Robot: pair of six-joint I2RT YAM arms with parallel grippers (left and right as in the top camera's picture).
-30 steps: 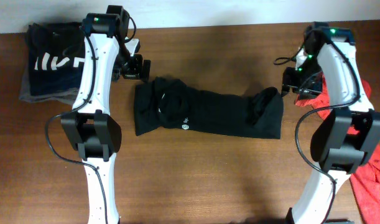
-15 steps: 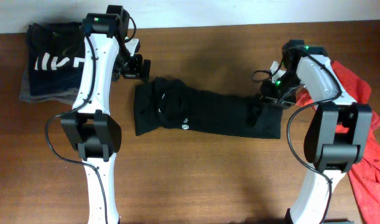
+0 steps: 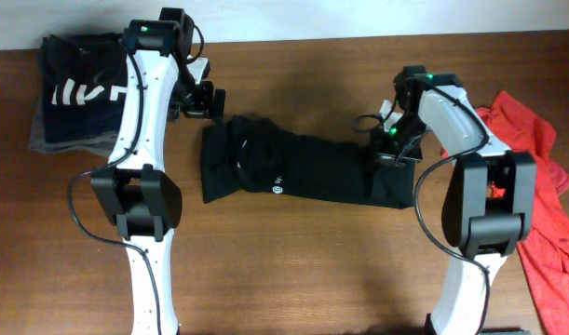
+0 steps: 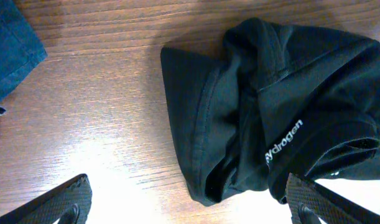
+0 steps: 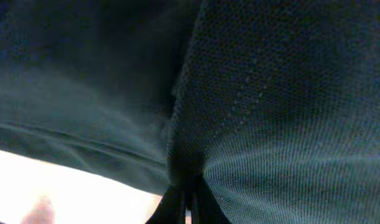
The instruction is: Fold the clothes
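A black garment point(image 3: 303, 172) lies folded into a long strip across the middle of the wooden table. My right gripper point(image 3: 392, 149) is at its right end, shut on a pinch of the black fabric. In the right wrist view the dark cloth point(image 5: 270, 93) fills the frame and bunches into the closed right gripper point(image 5: 190, 202). My left gripper point(image 3: 208, 100) hovers just beyond the strip's back left corner. It stands wide open and holds nothing. The left wrist view has the left gripper point(image 4: 190, 205) over bare wood, with the garment's bunched end point(image 4: 270, 106) in front of it.
A stack of dark navy folded clothes point(image 3: 74, 88) sits at the back left corner; its blue edge point(image 4: 12, 43) shows in the left wrist view. A red garment point(image 3: 535, 186) lies crumpled along the right edge, behind the right arm.
My right arm has swung left from beside the red garment onto the black strip's right end and its gripper has closed on the fabric, drawing that end slightly left. The left arm has not moved.
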